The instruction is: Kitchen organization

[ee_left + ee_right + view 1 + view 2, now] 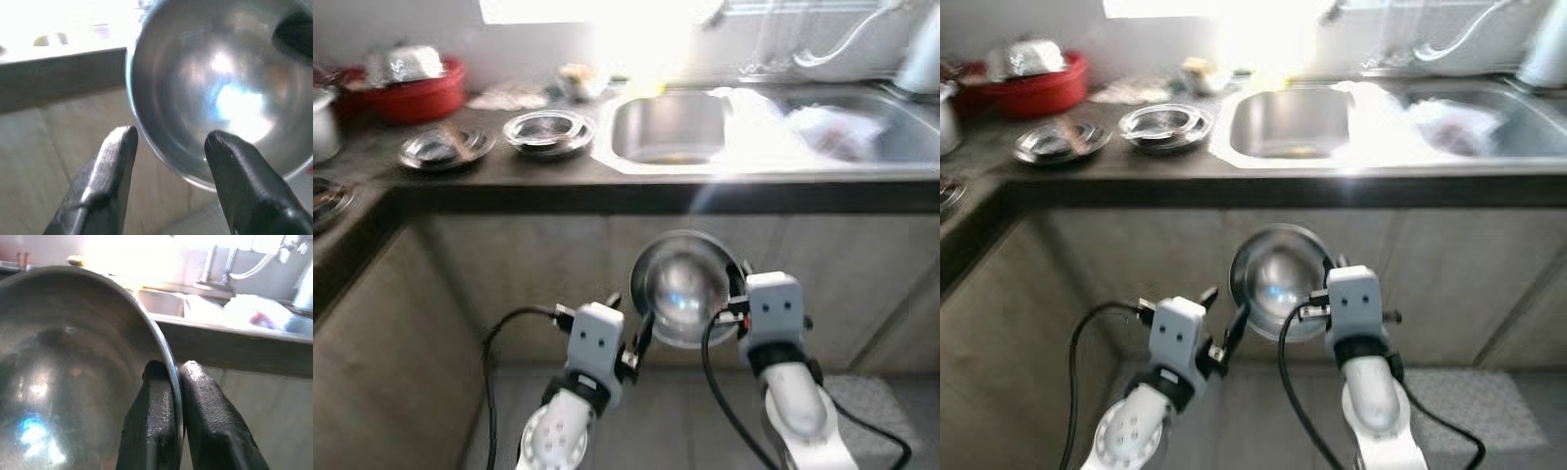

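The bowl [682, 289] is held before the table [548, 181] front, below the sink [671, 127]. The right hand [171, 396] pinches its rim; the left hand [166, 161] straddles the rim with fingers apart. On the table, left of the sink, two plates [548, 132] lie side by side. A basin [411, 93] stands behind them, far left.

Home kitchen — dark counter [558, 174] over cabinet fronts [509, 284], steel double sink [671, 127] with tap [837, 44], steel plates [548, 132] and a red basin [411, 93] set out — window glare behind.
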Robot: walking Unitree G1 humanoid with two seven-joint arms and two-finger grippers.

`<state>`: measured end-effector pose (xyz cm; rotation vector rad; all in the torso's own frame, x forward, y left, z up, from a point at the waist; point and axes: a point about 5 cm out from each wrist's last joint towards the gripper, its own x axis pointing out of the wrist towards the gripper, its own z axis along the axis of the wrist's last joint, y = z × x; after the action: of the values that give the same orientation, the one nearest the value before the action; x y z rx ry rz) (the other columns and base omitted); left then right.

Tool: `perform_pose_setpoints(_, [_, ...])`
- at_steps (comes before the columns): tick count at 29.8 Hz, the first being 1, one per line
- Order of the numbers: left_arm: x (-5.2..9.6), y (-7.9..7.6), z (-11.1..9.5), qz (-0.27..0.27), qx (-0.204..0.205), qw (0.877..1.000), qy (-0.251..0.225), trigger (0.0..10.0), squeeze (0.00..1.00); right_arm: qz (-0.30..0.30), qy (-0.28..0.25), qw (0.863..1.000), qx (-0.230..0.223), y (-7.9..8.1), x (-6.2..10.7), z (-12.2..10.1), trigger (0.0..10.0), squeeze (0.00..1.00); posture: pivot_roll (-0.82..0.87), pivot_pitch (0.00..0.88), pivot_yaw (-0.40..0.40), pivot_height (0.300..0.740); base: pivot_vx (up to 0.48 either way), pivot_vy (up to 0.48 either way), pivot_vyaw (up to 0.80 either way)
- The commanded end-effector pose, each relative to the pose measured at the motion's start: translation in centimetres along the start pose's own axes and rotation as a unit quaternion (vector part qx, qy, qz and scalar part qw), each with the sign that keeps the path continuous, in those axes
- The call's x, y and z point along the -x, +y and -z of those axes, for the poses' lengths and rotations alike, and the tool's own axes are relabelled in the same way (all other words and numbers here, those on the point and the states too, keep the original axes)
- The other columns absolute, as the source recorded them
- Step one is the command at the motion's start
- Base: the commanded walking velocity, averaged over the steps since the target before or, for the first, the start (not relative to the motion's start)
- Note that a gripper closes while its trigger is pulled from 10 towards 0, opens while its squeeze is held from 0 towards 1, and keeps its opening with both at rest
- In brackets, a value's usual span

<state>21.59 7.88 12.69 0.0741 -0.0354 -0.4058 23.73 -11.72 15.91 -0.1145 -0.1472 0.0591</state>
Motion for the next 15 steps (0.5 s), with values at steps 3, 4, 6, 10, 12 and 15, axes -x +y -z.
perform_pose_setpoints(3, [-0.07, 0.15, -0.41, -0.012, 0.017, 1.0, -0.008, 10.0, 0.0, -0.011, -0.023, 1.0, 0.003, 0.16, -0.38, -0.9, 10.0, 0.0, 0.07, 0.065, 0.025, 0.74, 0.0, 0.0, 0.0])
perform_pose_setpoints(4, [-0.07, 0.18, -0.43, -0.013, 0.017, 1.0, -0.008, 10.0, 0.0, -0.014, -0.024, 1.0, 0.003, 0.23, -0.41, -0.94, 10.0, 0.0, 0.07, 0.065, 0.025, 0.74, 0.0, 0.0, 0.0])
perform_pose_setpoints(6, [-0.09, 0.19, -0.44, -0.015, 0.015, 1.0, -0.009, 10.0, 0.0, -0.019, -0.026, 0.999, 0.003, 0.3, -0.54, -1.04, 10.0, 0.0, 0.07, 0.061, 0.023, 0.74, 0.0, 0.0, 0.0])
perform_pose_setpoints(10, [-0.13, 0.29, -0.54, -0.021, 0.015, 1.0, -0.011, 10.0, 0.0, -0.02, -0.028, 0.999, 0.002, 0.2, -0.79, -1.22, 10.0, 0.0, 0.07, 0.061, 0.023, 0.74, 0.0, 0.0, 0.0])
perform_pose_setpoints(12, [-0.15, 0.3, -0.56, -0.021, 0.015, 1.0, -0.011, 10.0, 0.0, -0.02, -0.03, 0.999, 0.002, 0.11, -0.89, -1.29, 10.0, 0.0, 0.06, 0.056, 0.021, 0.74, 0.0, 0.0, 0.0])
perform_pose_setpoints(15, [-0.27, 0.25, -0.57, -0.018, 0.012, 1.0, -0.011, 10.0, 0.0, -0.023, -0.035, 0.999, -0.001, -0.03, -1.18, -1.59, 10.0, 0.0, 0.06, 0.056, 0.021, 0.74, 0.0, 0.0, 0.0])
